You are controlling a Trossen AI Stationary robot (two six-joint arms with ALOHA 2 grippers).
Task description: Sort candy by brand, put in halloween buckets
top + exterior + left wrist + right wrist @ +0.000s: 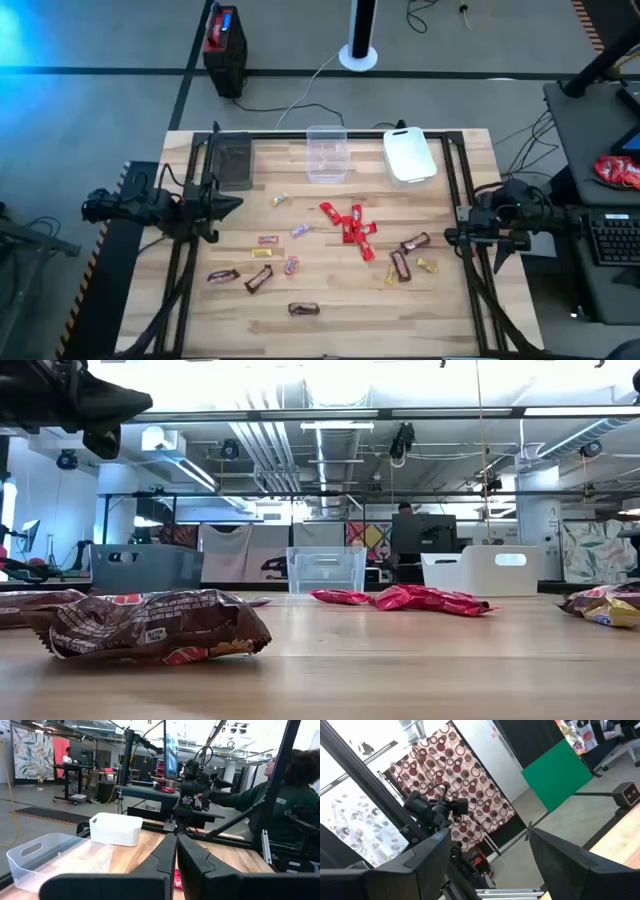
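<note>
L gripper (232, 204) jaws closed, R gripper (452, 237) jaws wide, both raised

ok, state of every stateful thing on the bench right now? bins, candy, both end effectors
Dark smoky grey plastic bin: upright, looks empty.
Clear plastic bin: upright, empty.
White plastic bin: upright, contents not visible.
Shiny red candy bars: loose on the table, unsorted.
Dark brown candy bars: scattered, unsorted.
Left end effector: shut, holding nothing, at left table edge.
Right end effector: open, empty, at right edge.
</note>
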